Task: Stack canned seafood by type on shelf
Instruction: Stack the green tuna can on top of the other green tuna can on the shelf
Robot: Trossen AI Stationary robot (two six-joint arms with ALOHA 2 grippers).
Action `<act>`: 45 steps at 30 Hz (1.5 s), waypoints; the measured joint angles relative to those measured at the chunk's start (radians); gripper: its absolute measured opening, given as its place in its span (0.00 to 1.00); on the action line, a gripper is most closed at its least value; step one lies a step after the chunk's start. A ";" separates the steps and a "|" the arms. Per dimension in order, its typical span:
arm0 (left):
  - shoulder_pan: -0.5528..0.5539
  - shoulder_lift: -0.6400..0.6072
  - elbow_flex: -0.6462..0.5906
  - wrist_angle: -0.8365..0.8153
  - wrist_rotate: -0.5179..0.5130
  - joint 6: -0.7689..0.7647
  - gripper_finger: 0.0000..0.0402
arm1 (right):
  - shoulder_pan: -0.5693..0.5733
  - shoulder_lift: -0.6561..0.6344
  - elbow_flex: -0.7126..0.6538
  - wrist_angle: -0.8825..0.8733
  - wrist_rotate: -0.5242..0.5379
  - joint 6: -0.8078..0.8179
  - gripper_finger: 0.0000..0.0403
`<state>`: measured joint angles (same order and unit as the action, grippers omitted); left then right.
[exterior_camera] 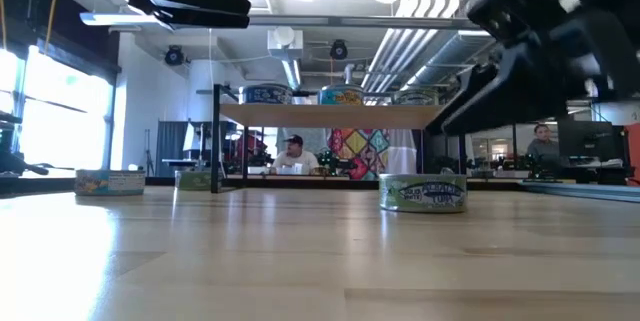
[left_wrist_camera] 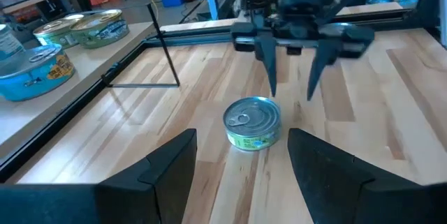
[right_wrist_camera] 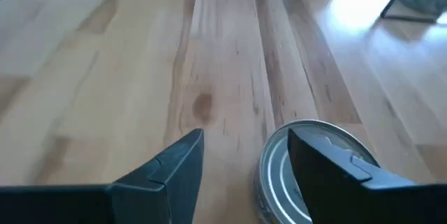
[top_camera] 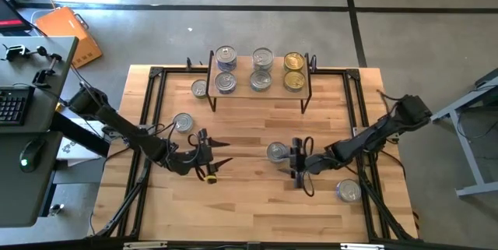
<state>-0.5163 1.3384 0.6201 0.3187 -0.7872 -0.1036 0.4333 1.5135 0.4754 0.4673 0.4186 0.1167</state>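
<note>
Item: small raised light-wood shelf [top_camera: 259,94] on thin black legs, at the far middle of the large wooden tabletop [top_camera: 249,203]. It bears six flat round tins in three columns: two blue-sided silver-lidded tins [top_camera: 226,69], two silver-lidded tins [top_camera: 261,69], two gold-lidded tins [top_camera: 293,72].

Loose tins: one silver-lidded tin [top_camera: 199,88] just left of the shelf; another [top_camera: 182,122] nearer, by the left arm; a green-labelled silver-lidded tin [top_camera: 277,152] mid-table; a last one [top_camera: 348,191] near the right front edge.

Right gripper [top_camera: 298,159]: jaws spread, hanging just beside the green-labelled tin. The right wrist view shows that tin's lid [right_wrist_camera: 307,175] partly behind one finger [right_wrist_camera: 335,161], off to one side of the gap rather than between the fingers. The left wrist view shows the tin [left_wrist_camera: 252,122] standing free on the wood below the right gripper's tips [left_wrist_camera: 290,91].

Left gripper [top_camera: 214,156]: jaws spread, empty, left of centre, facing the right gripper.

Low view only: the green label's lettering [exterior_camera: 423,194], and people seated in the room beyond.

Open room: bare wood across the front of the table and between the shelf and the grippers.
</note>
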 joint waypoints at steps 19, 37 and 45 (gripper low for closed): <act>0.063 0.000 0.000 0.047 0.036 0.018 0.54 | -0.080 0.267 -0.008 0.171 0.010 -0.244 0.12; -0.021 0.374 0.151 0.053 -0.053 0.507 0.49 | -0.064 0.297 -0.015 0.520 0.022 0.046 0.01; 0.074 0.508 0.203 0.164 0.021 0.606 0.51 | -0.106 0.296 -0.014 0.631 -0.042 0.154 0.00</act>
<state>-0.4425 1.8460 0.8228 0.4822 -0.7663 0.5029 0.3278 1.8095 0.4610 1.0984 0.3767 0.2709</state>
